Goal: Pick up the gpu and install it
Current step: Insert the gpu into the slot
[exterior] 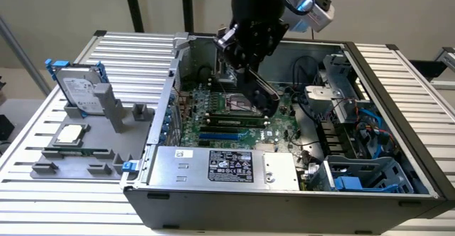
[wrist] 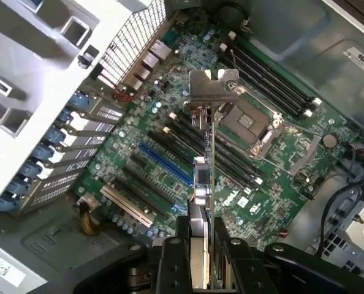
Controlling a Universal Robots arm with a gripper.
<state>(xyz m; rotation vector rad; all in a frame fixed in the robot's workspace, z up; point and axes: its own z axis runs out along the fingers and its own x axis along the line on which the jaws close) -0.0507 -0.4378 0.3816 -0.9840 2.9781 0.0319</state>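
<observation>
Wrist view: thin edge-on gpu point(wrist: 204, 184) with silver end bracket point(wrist: 214, 89), pinched in the claw point(wrist: 202, 248) over the motherboard point(wrist: 146, 185).

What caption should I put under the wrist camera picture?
End effector holding the gpu edge-on over the motherboard.

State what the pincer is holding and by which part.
The pincer grips the gpu by the end opposite its silver bracket.
</observation>
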